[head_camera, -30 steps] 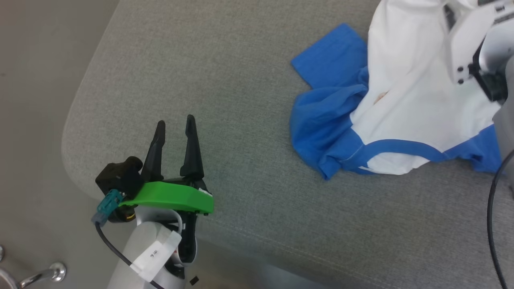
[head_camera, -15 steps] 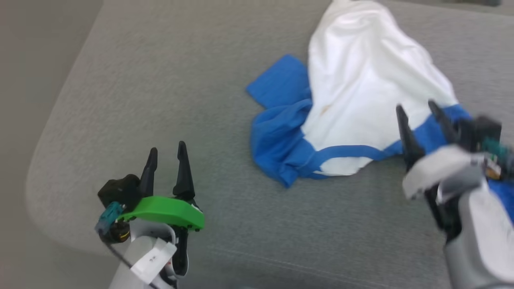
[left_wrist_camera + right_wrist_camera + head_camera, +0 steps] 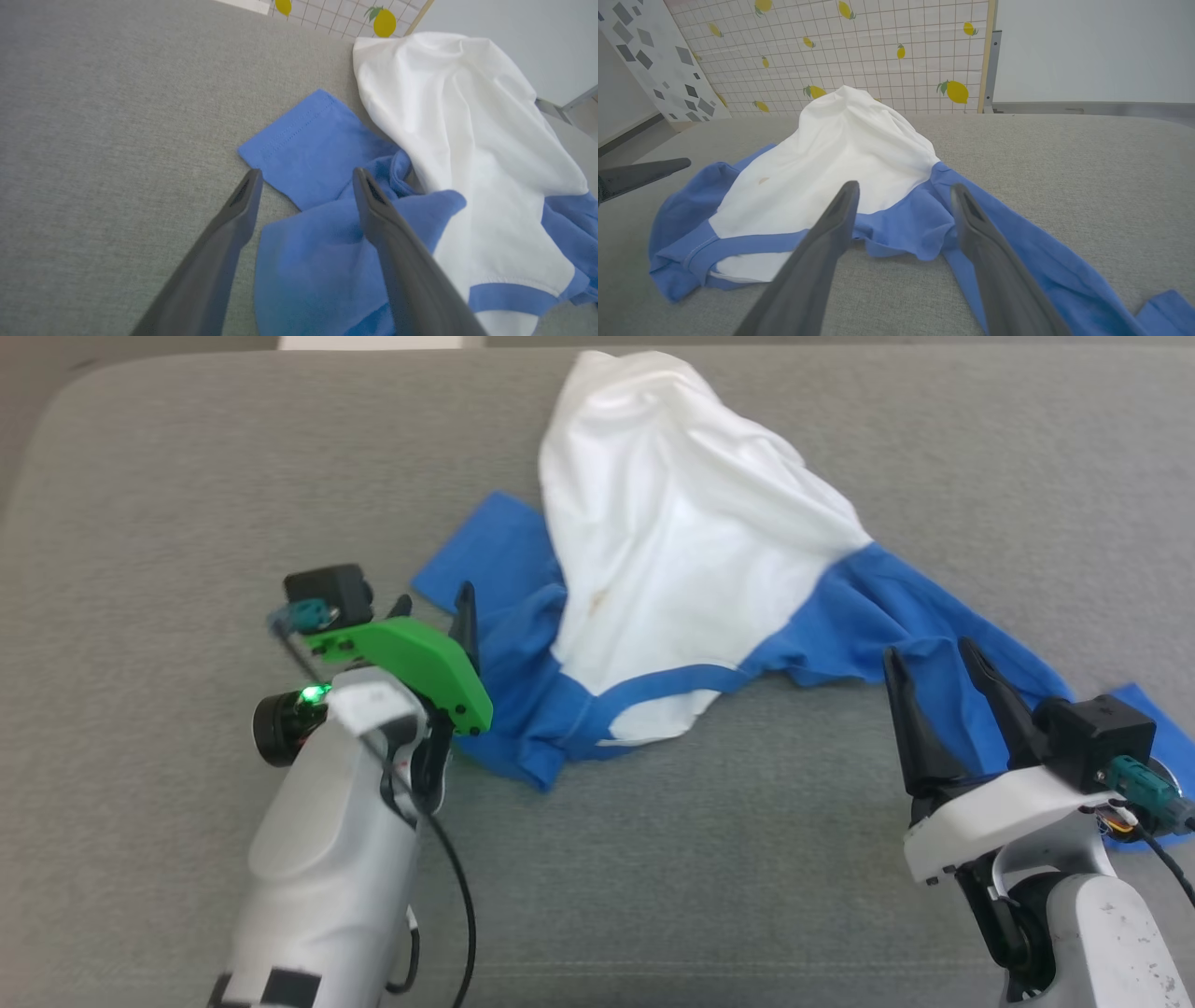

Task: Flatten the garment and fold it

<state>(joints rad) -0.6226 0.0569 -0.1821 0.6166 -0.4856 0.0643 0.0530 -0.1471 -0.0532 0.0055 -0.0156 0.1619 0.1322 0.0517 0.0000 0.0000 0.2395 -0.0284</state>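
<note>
The garment [image 3: 672, 541] lies crumpled on the grey cushion, its white body bunched up in the middle. One blue sleeve is folded at the left and the other trails out to the right. My left gripper [image 3: 432, 602] is open at the edge of the left blue sleeve [image 3: 308, 140], with one finger over the blue cloth and nothing held. My right gripper [image 3: 929, 653] is open just in front of the right blue sleeve [image 3: 1017, 252], holding nothing. In the right wrist view the garment [image 3: 840, 154] sits ahead of my right gripper [image 3: 904, 186], and a left finger [image 3: 644, 172] pokes in from the left.
The grey cushion [image 3: 187, 476] has a rounded corner at the far left. A lemon-patterned grid panel [image 3: 878, 46] and a pale wall [image 3: 1087, 46] stand behind its far edge. Bare cushion stretches in front of the garment.
The head view has swung. My right arm has come back from over the white body to the near right. My left gripper has closed in on the left sleeve. The right sleeve now lies stretched out.
</note>
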